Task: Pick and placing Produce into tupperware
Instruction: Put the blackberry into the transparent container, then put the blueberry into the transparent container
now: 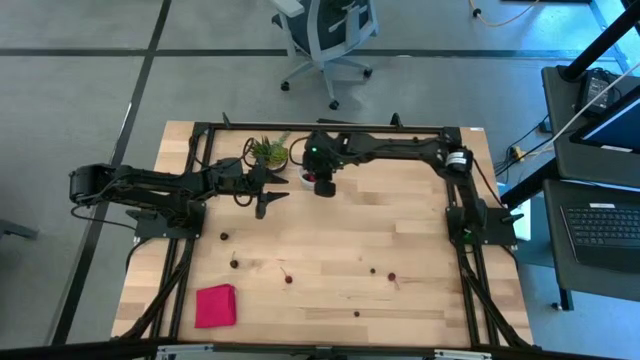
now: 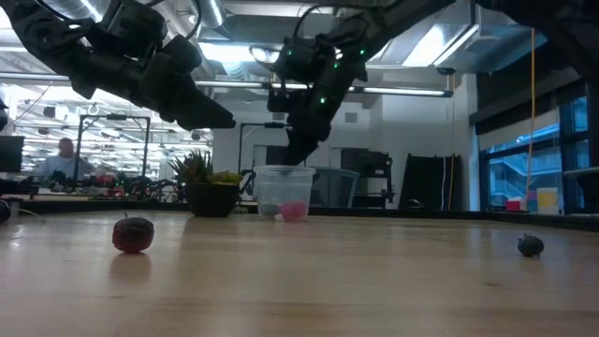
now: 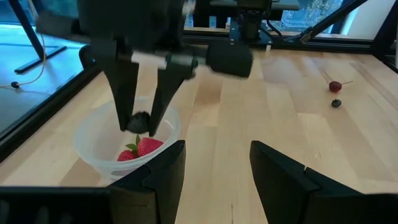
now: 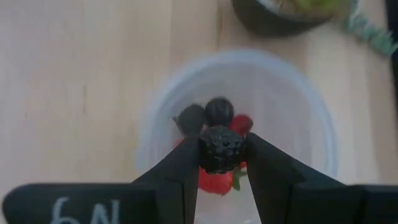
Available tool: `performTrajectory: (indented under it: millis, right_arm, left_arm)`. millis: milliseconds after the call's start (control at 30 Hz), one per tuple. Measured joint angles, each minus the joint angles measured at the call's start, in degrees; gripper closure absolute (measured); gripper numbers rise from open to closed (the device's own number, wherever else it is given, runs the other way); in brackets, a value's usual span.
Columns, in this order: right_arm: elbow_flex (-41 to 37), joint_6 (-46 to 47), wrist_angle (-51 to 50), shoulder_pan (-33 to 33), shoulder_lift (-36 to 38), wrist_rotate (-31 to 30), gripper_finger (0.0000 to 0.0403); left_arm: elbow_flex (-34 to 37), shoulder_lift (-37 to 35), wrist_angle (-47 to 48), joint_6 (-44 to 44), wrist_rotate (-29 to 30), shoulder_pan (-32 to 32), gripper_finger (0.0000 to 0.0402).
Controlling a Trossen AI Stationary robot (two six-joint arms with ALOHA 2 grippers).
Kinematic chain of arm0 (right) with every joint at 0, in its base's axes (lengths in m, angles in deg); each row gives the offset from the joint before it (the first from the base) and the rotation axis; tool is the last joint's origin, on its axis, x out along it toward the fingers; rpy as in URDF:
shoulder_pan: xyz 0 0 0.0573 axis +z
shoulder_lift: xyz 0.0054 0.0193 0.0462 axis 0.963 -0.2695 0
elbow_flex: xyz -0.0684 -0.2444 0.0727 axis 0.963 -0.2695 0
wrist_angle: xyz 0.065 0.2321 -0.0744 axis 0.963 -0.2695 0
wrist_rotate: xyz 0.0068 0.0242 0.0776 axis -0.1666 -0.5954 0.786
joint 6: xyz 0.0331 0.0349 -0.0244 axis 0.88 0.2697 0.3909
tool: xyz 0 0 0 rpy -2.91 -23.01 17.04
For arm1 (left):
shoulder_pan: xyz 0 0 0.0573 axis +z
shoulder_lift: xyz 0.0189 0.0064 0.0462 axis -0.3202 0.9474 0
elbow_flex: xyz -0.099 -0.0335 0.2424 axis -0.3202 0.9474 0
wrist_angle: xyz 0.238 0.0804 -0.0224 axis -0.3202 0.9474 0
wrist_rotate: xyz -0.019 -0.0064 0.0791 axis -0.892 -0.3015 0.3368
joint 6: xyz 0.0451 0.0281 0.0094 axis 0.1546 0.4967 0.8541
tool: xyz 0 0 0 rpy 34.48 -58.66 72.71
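Note:
My right gripper hangs over the tupperware, a small round clear cup, and is shut on a dark bumpy berry. The left wrist view shows that gripper just above the cup's rim. Inside the cup lie red fruits and two dark berries. My left gripper is open and hovers above the table just left of the cup, touching nothing. More small fruits lie scattered on the wood. My right gripper pinches the dark berry between its two fingertips, at their free ends only. The fingers come from above and point down. The berry is lifted clear, over the open mouth of the cup, about level with its rim.
A spiky green potted plant stands just left of the cup toward the far edge. A flat pink cloth lies near the front left corner. Loose fruits dot the near half of the table; one red fruit sits close to the low camera.

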Motion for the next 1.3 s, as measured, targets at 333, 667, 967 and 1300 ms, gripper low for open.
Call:
performTrajectory:
  millis: [333,667,967,1300]
  right_arm:
    - [0.0,0.0,-0.7,-0.1,-2.2,0.0,0.0288]
    - [0.0,0.0,-0.6,-0.1,-2.2,0.0,0.0287]
    - [0.0,0.0,0.1,-0.1,-2.2,0.0,0.0251]
    - [-0.1,0.0,-2.4,-0.1,-0.8,0.0,0.0245]
  left_arm:
    - [0.0,0.0,0.0,0.0,0.1,0.0,0.0228]
    - [0.0,0.0,0.0,0.0,0.2,0.0,0.0228]
    - [0.0,0.0,0.0,0.0,0.2,0.0,0.0228]
    - [0.0,0.0,0.0,0.0,0.3,0.0,0.0228]
